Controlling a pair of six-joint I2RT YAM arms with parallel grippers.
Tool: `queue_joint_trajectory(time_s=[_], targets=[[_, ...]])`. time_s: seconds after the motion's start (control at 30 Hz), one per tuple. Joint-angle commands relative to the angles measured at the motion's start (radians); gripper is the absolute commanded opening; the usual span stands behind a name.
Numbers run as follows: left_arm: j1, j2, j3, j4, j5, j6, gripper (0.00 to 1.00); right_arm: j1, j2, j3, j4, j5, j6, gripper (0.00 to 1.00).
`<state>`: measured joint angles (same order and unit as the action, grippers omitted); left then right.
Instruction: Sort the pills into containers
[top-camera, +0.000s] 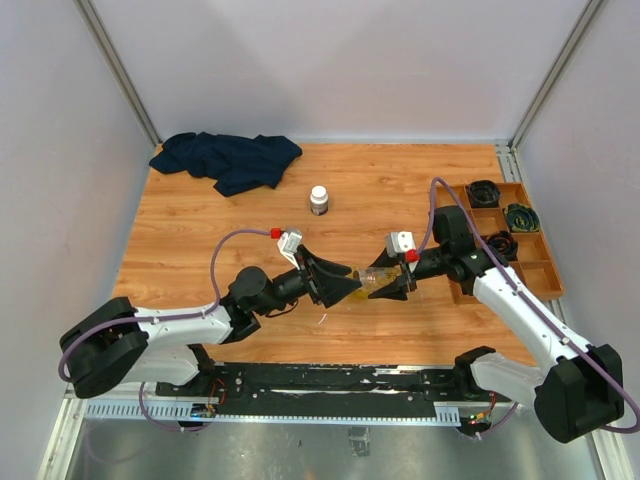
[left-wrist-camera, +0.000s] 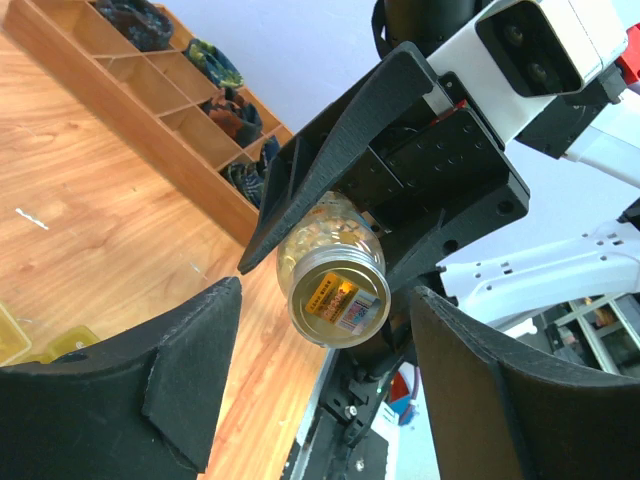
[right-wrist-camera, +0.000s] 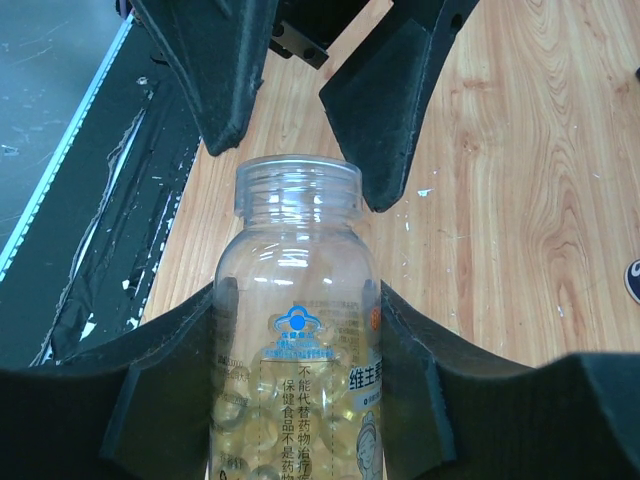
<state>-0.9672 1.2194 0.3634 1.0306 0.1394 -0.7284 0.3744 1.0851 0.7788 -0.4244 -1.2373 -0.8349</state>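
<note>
**Right tool holds an uncapped clear bottle out toward the wide-open left tool.**

The right tool is clamped on the clear bottle's body, holding it roughly level above the table. Yellow pills sit inside, and the threaded neck points into the gap between the left tool's spread fingers. A translucent yellow case lies on the table below, partly hidden behind a left finger. Farther back are a white-capped bottle and a dark cloth. A wooden tray lies along the right edge.
</note>
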Motion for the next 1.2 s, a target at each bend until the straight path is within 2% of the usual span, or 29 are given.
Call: queue_joint_trajectory(time_s=[0.0, 0.13, 0.23, 0.4, 0.5, 0.6, 0.7, 0.83, 1.03, 1.17], targets=[[0.0, -0.04, 0.012, -0.026, -0.048, 0.028, 0.78, -0.014, -0.007, 0.021, -0.01, -0.013, -0.009, 0.01], [0.0, -0.052, -0.016, -0.017, -0.075, 0.078, 0.94, -0.014, -0.011, 0.021, -0.01, -0.013, -0.009, 0.01], [0.001, -0.072, -0.072, 0.044, -0.047, 0.216, 0.99, -0.015, -0.01, 0.021, -0.01, -0.014, -0.009, 0.0], [0.004, -0.116, -0.18, 0.216, 0.099, 0.642, 0.99, -0.015, -0.013, 0.022, -0.01, -0.017, -0.009, 0.01], [0.018, -0.123, -0.16, 0.169, 0.232, 0.841, 0.99, -0.015, -0.013, 0.021, -0.011, -0.017, -0.008, 0.01], [0.037, -0.11, -0.09, 0.073, 0.337, 0.935, 0.99, -0.015, -0.014, 0.02, -0.01, -0.017, -0.009, 0.0], [0.055, -0.08, -0.016, -0.009, 0.399, 0.979, 0.99, -0.015, -0.016, 0.022, -0.01, -0.018, -0.009, 0.01], [0.062, -0.04, 0.056, -0.095, 0.405, 1.022, 0.97, -0.016, -0.017, 0.021, -0.012, -0.017, -0.009, 0.01], [0.062, 0.018, 0.104, -0.105, 0.424, 0.993, 0.82, -0.017, -0.016, 0.023, -0.015, -0.019, -0.01, 0.01], [0.062, 0.036, 0.101, -0.064, 0.429, 0.966, 0.75, -0.017, -0.016, 0.022, -0.014, -0.021, -0.01, 0.01]])
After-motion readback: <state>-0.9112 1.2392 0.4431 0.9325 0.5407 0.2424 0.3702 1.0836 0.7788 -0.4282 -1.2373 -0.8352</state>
